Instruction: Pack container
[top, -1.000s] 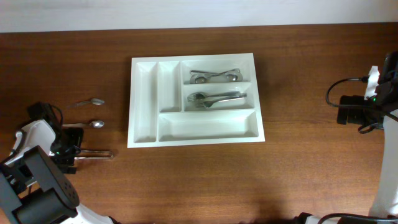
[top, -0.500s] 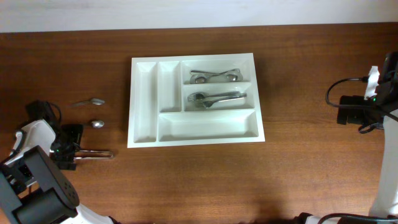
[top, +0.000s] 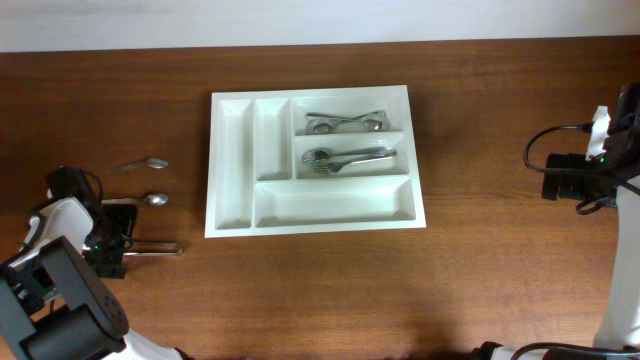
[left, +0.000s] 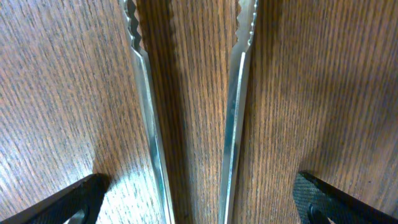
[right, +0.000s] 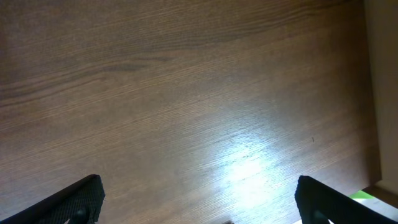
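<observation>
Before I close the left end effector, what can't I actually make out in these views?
Left wrist: the two serrated metal strips run off the top and bottom edges; tongs or separate knives, unclear.
Overhead: the left end effector covers their near end.
Overhead: the overlapping cutlery in the container is too small to count.

The tongs (left: 149, 112) lie on the table (left: 186, 62) under the left gripper (left: 200, 205). Both of their arms run forward between its fingers (left: 81, 196), one arm just inside each. Two spoons (top: 150, 200) lie near that gripper, off to one side, and the container (top: 232, 200) sits farther ahead, past the tongs' tips, with cutlery (top: 350, 158) in two of its long compartments. The right gripper (right: 202, 208) hangs over the table well apart from all this, beyond the container's opposite end.
</observation>
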